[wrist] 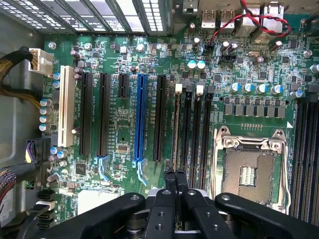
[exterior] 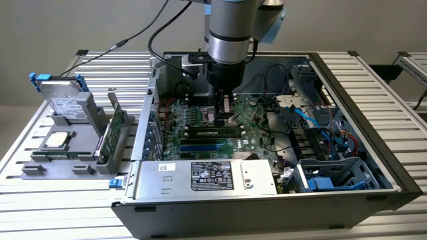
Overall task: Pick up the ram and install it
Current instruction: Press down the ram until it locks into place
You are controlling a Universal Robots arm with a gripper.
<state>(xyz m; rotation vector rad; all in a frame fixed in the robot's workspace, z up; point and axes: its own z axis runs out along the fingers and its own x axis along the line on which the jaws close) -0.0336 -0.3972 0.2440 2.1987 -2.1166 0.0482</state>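
The open computer case (exterior: 390, 165) lies on the slatted table, and the green motherboard (wrist: 119, 124) covers its floor. The arm reaches down into the case, with the gripper (exterior: 223, 118) over the memory slots beside the empty processor socket (wrist: 249, 172). The ram (exterior: 213, 133) stands on its edge in one of these slots, near the middle of the board, with its black chips facing the power supply (exterior: 207, 176). In the wrist view the ram (wrist: 176, 129) is seen edge-on as a thin line running out from under the fingers (wrist: 170, 186). The step in hand is, I judge, the pressing in: the two fingers are pressed together and hold nothing between them. Because the neighbouring slots are very close, the work here calls for a firm push down with shut fingers and a straight, untilted movement.
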